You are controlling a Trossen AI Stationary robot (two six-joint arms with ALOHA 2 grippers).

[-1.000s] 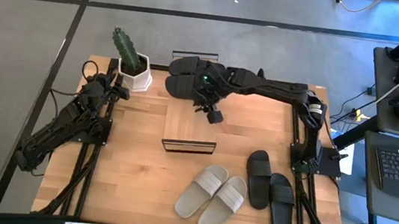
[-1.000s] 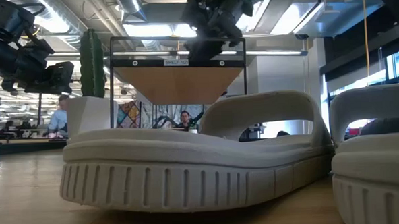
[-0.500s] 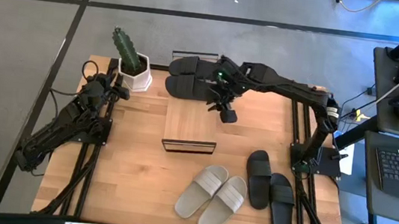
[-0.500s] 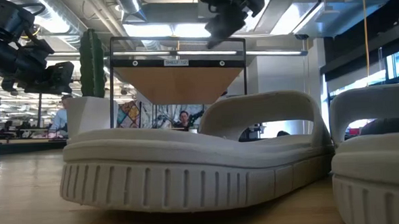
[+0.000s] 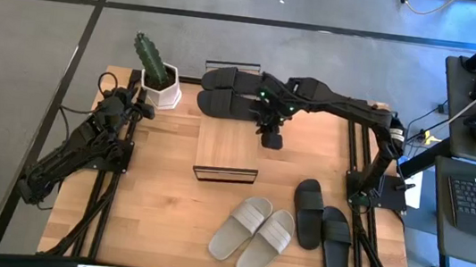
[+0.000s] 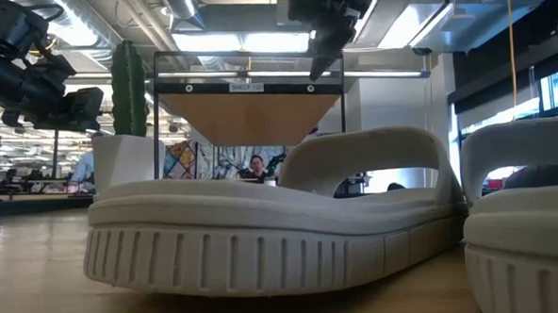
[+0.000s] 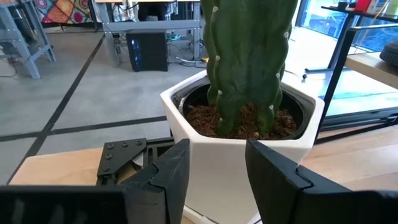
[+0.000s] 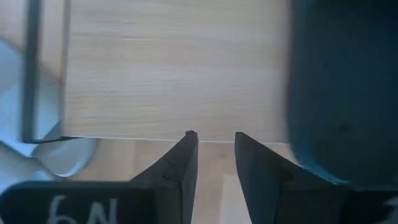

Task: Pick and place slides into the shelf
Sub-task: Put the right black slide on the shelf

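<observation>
The shelf, a light wood plank top on a dark frame, stands mid-table; in the low view the shelf shows behind a beige slide. One black pair of slides lies at its far end. A grey-beige pair and a second black pair rest sole-down near the near edge. My right gripper hangs by the middle of the shelf top's right edge, fingers pointing down, narrowly open and empty; its wrist view shows the plank edge and a black slide. My left gripper waits open by the cactus pot.
A white pot with a green cactus stands at the table's far left corner, just ahead of my left gripper. Bare wood lies left of the shelf and along the near left of the table. A desk with a keyboard stands off the right edge.
My right gripper has moved from over the far black pair toward the table's right, ending by the middle of the shelf top's right edge, with its fingers now pointing down. No slide has moved.
</observation>
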